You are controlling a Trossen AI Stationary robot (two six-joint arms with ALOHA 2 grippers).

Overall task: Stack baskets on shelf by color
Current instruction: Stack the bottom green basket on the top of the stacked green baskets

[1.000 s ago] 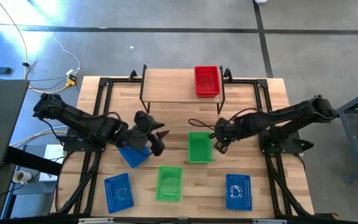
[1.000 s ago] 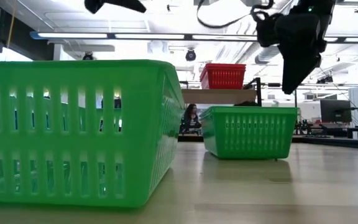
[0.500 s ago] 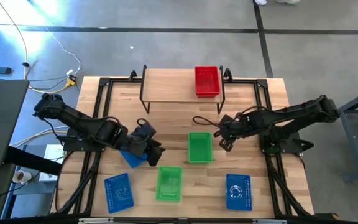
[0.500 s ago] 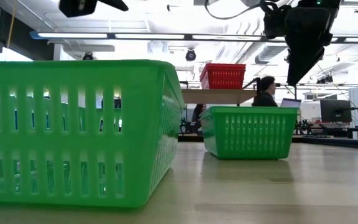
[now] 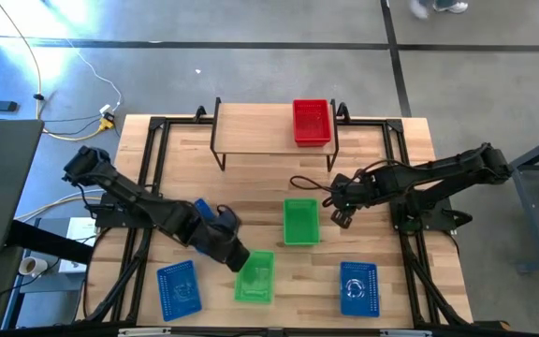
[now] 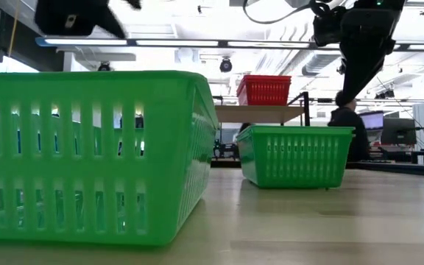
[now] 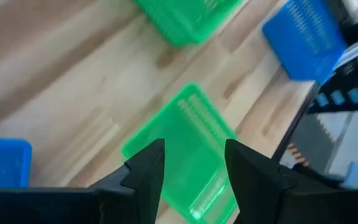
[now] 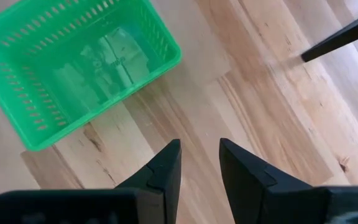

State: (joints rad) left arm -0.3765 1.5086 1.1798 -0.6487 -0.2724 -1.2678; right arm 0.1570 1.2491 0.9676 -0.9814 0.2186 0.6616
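Left claw [image 5: 239,257], fingers released, hangs at the near green basket's [image 5: 254,276] corner; right claw [image 5: 338,214], also released, hovers over bare bench [image 5: 372,178] beside the middle green basket [image 5: 300,221]

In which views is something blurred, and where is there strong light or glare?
Left wrist view: the green basket under the left gripper is smeared by motion. Low view: bright ceiling lights turn the right gripper into a dark silhouette. High view: a glare patch on the floor beyond the table.

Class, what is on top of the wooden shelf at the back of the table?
One red basket stands at the right end of the shelf; the rest of the plank is bare. What the basket holds cannot be seen.
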